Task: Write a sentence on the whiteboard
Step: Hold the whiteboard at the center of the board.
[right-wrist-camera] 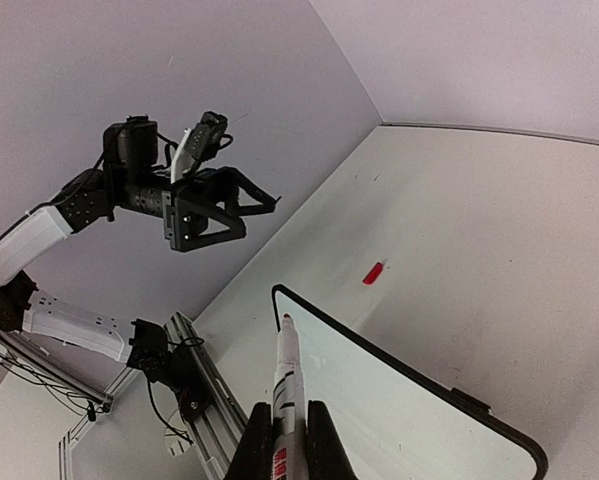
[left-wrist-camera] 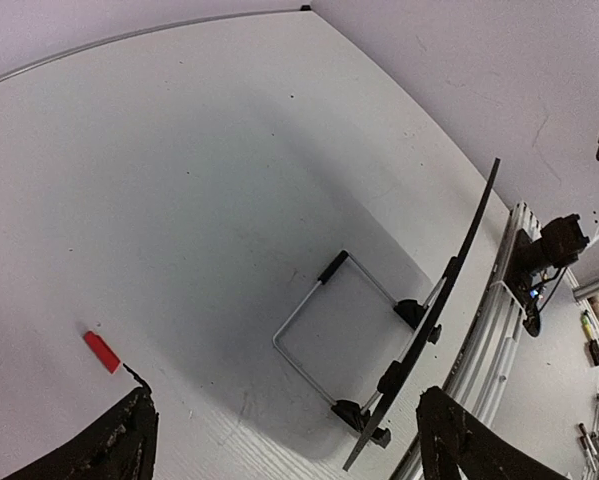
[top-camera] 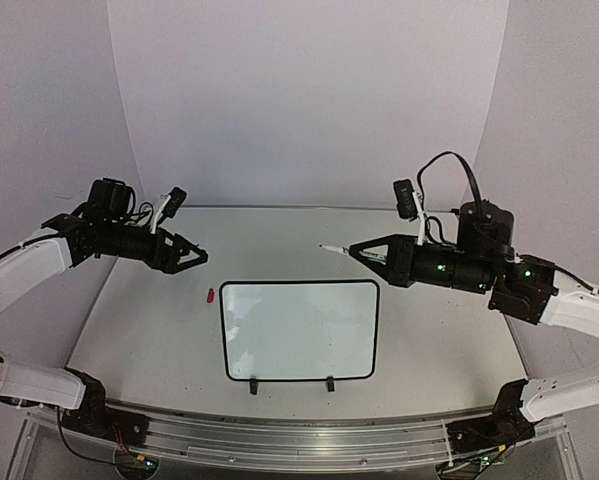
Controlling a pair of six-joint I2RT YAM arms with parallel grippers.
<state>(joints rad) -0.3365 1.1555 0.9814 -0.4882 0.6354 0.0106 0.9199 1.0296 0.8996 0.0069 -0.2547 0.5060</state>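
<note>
Your whiteboard [top-camera: 299, 330] sits in the middle of the desk [top-camera: 429, 240], its two black clips on the near edge. Its face is blank; the sentence is not yet begun. The left wrist view catches the board edge-on and shows it leaning on a wire stand [left-wrist-camera: 314, 315], not lying flat, so plan your stroke angle to meet a sloped face.

Your right gripper [top-camera: 364, 252] is clamped on a marker [top-camera: 341, 249], tip bare and pointing left. It hovers just off the board's far right corner, apart from the surface. The left gripper [top-camera: 197, 260] has its fingers apart and holds nothing; it hangs above the desk to the left of the board. A small red cap [top-camera: 208, 295] lies on the desk just beside the board's far left corner.

The step in hand looks like bringing the tip to a starting point. To do it well:

- Carry the marker across to the board's far left area first, leaving room for two lines.
- Tilt the wrist so the tip meets the sloped face squarely, then lower gently until it just touches.
- Press lightly. A propped board will likely slide or rock back under a hard push.
- Consider resting the left gripper against the board's left edge to steady it, clear of the red cap.
- Keep the strokes slow, and lift between words.
</note>
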